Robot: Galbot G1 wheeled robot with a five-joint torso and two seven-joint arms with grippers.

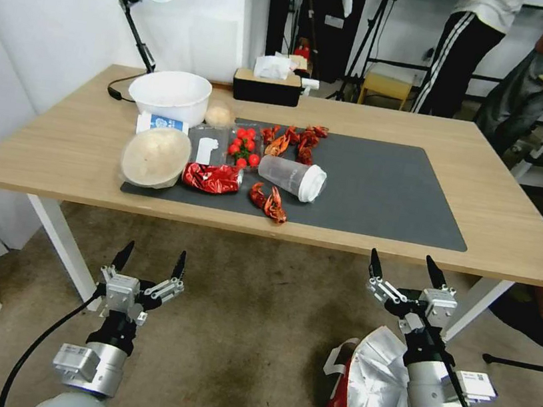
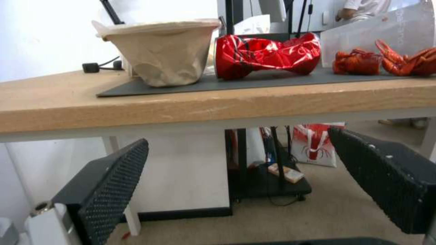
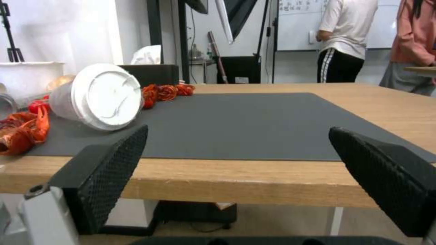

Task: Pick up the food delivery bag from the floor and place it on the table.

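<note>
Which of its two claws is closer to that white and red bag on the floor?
The right. The right gripper is open in the air just above the bag, which lies beside that arm. The left gripper, also open, is well off to the bag's side, over bare floor.

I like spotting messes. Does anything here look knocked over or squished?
Yes. A lidded plastic cup lies tipped on its side on the grey mat, and beside it a red drink can is crumpled. Crayfish lie loose on the mat.

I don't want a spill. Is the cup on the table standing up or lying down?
Lying down. The cup rests on its side on the grey mat, its white lid facing sideways. Its contents: cannot tell.
</note>
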